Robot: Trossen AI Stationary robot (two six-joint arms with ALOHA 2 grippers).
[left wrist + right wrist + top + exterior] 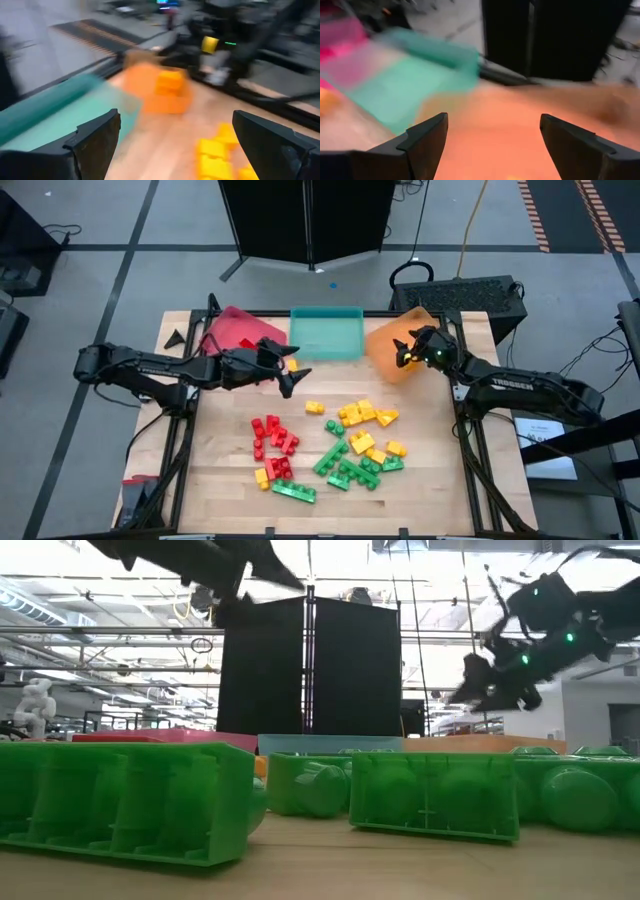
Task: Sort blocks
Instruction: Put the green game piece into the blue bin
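Left gripper (291, 376): spread open, empty; blocks (330, 444) lie at its five o'clock.
Right gripper (404, 353): open over orange tray (385, 345), apparently empty; blocks at seven o'clock.

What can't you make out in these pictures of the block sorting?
- High view: what lies inside the orange tray, partly covered by the right claw.
- Low view: the red and yellow blocks, screened by green blocks close to the lens.
- Left wrist view: the yellow blocks, smeared by blur, cannot be counted.
- Right wrist view: the teal tray, edges blurred.
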